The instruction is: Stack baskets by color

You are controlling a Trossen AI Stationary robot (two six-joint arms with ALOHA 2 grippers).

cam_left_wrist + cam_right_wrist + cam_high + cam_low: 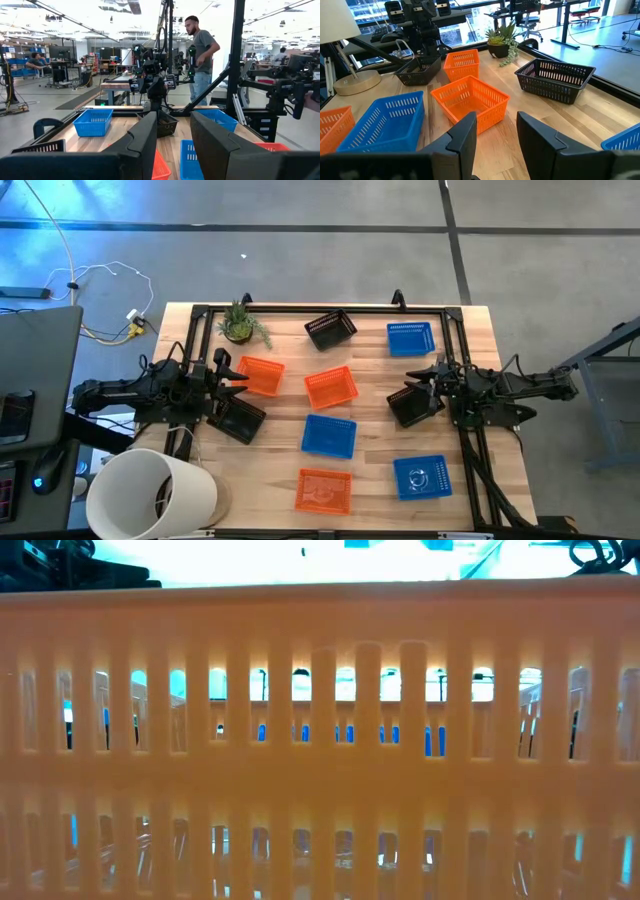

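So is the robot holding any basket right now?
No. The left gripper and right gripper are both open with nothing between their fingers.

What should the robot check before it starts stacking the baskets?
1. Left gripper open and empty: ok.
2. Right gripper open and empty: ok.
3. Three orange baskets, three blue baskets and three black baskets on the table: ok.
4. Colors already stacked: not ok, every basket sits alone.
5. Low view free to watch: not ok, the nearest orange basket fills it.
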